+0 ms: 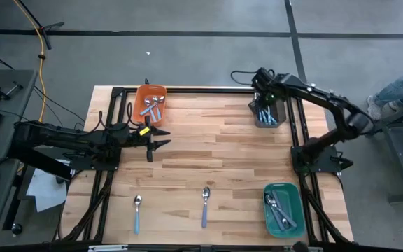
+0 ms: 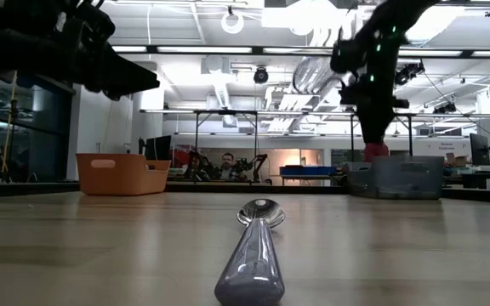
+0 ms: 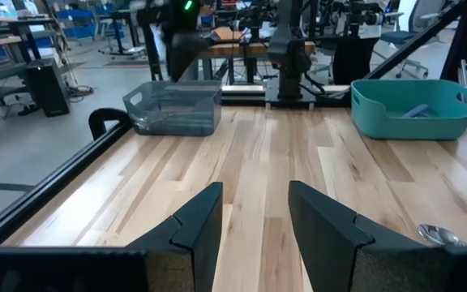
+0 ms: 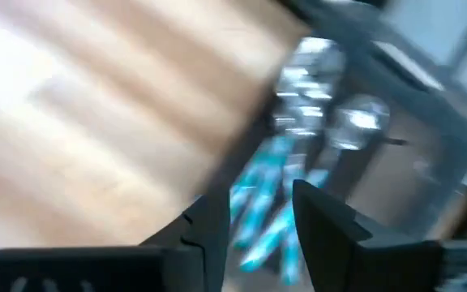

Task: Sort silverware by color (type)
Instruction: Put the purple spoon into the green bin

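Observation:
Two spoons lie flat on the wooden table near its front edge: a light-blue-handled one (image 1: 137, 212) and a purplish-handled one (image 1: 206, 205), the latter close up in the low view (image 2: 256, 246). My left gripper (image 1: 162, 138) hovers open and empty beside the orange bin (image 1: 150, 103), which holds several spoons; its fingers point toward the table's right (image 3: 254, 195). My right gripper (image 1: 264, 99) is open over the grey bin (image 1: 266, 113) at the far right, above the teal-handled utensils (image 4: 270, 207) lying in it.
A green bin (image 1: 282, 208) with several utensils stands at the near right corner; it also shows in the left wrist view (image 3: 416, 105). A black frame rail (image 1: 296, 133) runs along the table's edges. Bare wood lies across the table's middle (image 1: 215, 147). A person's leg (image 1: 397, 87) shows beyond the right edge.

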